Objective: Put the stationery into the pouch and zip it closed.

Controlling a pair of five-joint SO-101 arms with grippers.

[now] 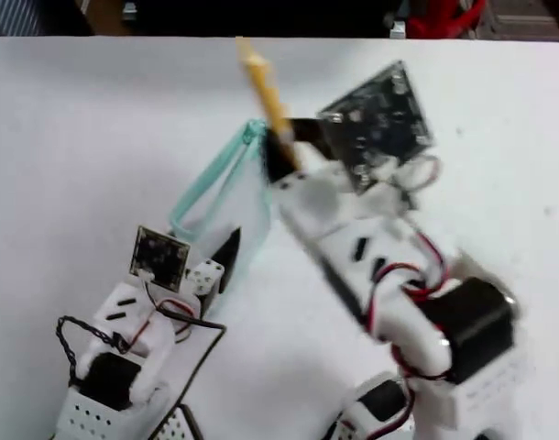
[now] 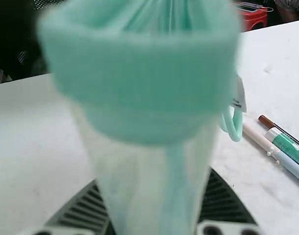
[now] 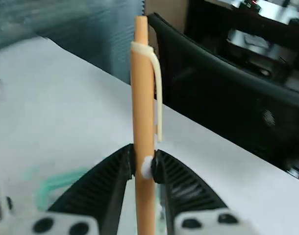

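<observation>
The pouch (image 1: 247, 206) is clear with mint-green trim and stands up from the table, its green zip edge at the top. My left gripper (image 1: 226, 252) is shut on its near end; the left wrist view has the pouch (image 2: 139, 98) rising from between the jaws of that gripper (image 2: 154, 196). My right gripper (image 1: 279, 160) is shut on an orange pen (image 1: 261, 78), which points up and away just over the pouch's far top corner. The pen (image 3: 143, 98) with its pale clip stands upright in the right gripper (image 3: 144, 166).
More stationery lies on the white table beside the pouch: a white pen (image 2: 255, 137), a teal and pale blue pen (image 2: 289, 152) and a brown-tipped one (image 2: 269, 122). The table's far edge (image 1: 124, 37) is close behind, with a black chair (image 3: 228, 83) past it.
</observation>
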